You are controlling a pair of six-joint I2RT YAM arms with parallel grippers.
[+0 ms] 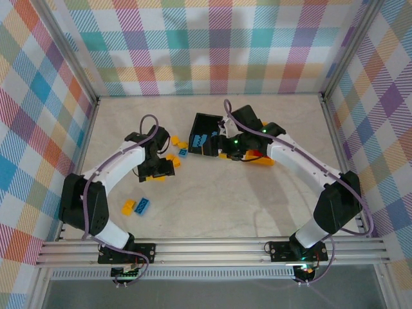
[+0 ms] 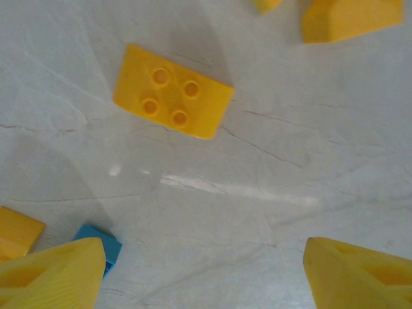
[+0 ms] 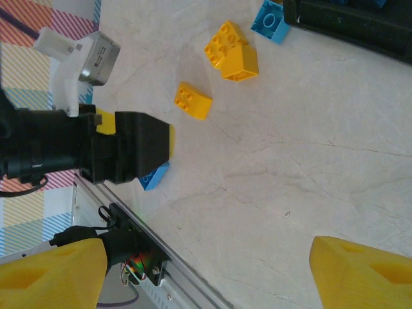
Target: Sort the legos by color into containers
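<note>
1. Top external view: the left gripper (image 1: 168, 165) hangs low over the surface (image 1: 219, 206) among scattered yellow legos. The right gripper (image 1: 230, 149) sits just beside the black bin (image 1: 205, 136), which holds blue legos, with the yellow-orange bin (image 1: 262, 159) under its arm. The two grippers are near each other, so they could collide if both reach at once.
2. Left wrist view: the left gripper's jaws stand wide apart with nothing between them. A yellow brick (image 2: 172, 100) lies studs up ahead of the fingers, askew to them. A blue brick (image 2: 103, 248) sits just beside one finger. An advance could drag the blue brick along, and a skewed pinch could spin the yellow brick out.
3. Right wrist view: the right gripper is open and empty above the surface. If it drops here, it grasps nothing.
</note>
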